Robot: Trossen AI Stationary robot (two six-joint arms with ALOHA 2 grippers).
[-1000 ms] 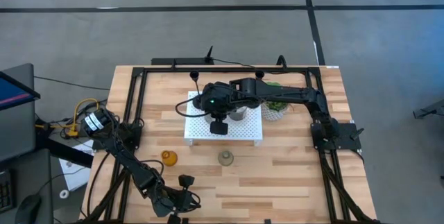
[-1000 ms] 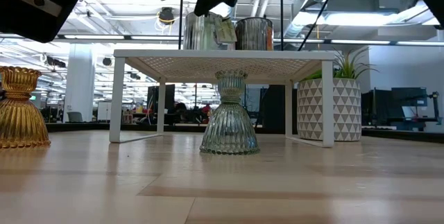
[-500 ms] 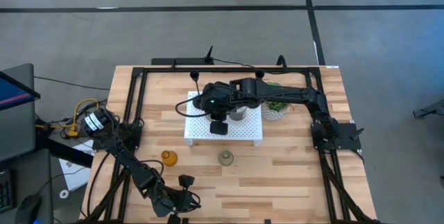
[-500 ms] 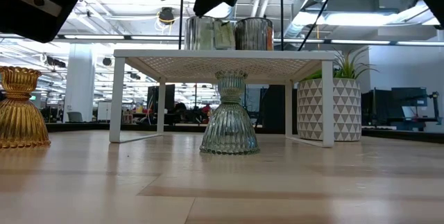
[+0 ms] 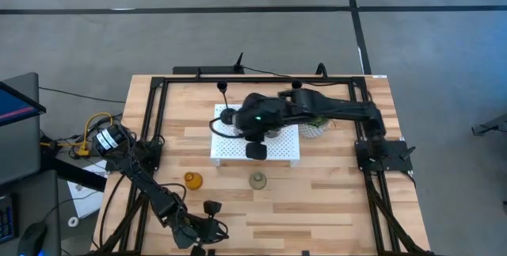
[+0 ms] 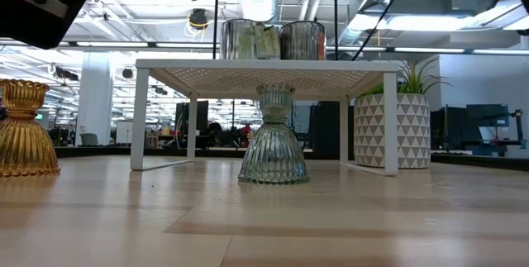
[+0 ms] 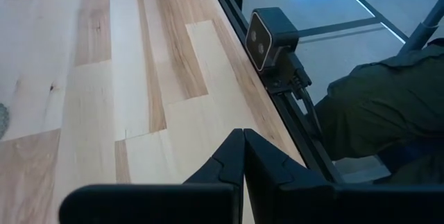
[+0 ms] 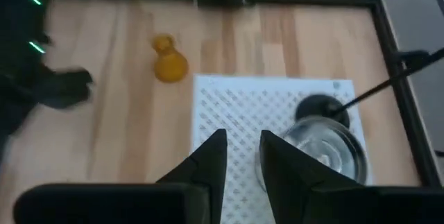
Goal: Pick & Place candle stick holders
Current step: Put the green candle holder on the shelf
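Hovering above the white perforated tray [image 5: 255, 147], the right hand [image 8: 239, 156] has its fingers a little apart with nothing between them. Just beside them on the tray stands a shiny silver cup [image 8: 327, 148], with the round base of a black holder [image 8: 319, 106] touching its far rim. From worktop level two silver cups [image 6: 240, 40] sit side by side on the tray's top, and thin black stems rise behind them.

Two holders remain on the worktop [image 5: 333, 200]: the amber glass one [image 5: 193, 180] off the tray's front left corner, and the grey-green ribbed one [image 6: 274, 137] just in front of the tray. The left hand [image 7: 243, 156] waits at the worktop's near edge, its fingers pressed together and empty.

Both glass holders are probably fairly heavy, rigid, slick and easily chipped. Each narrows to a waist between flared foot and cup, and that neck looks like the safest place to pinch, from above, squarely, so the ribs do not twist out. The black holders look light and top-heavy; a knock on a stem could tip one.
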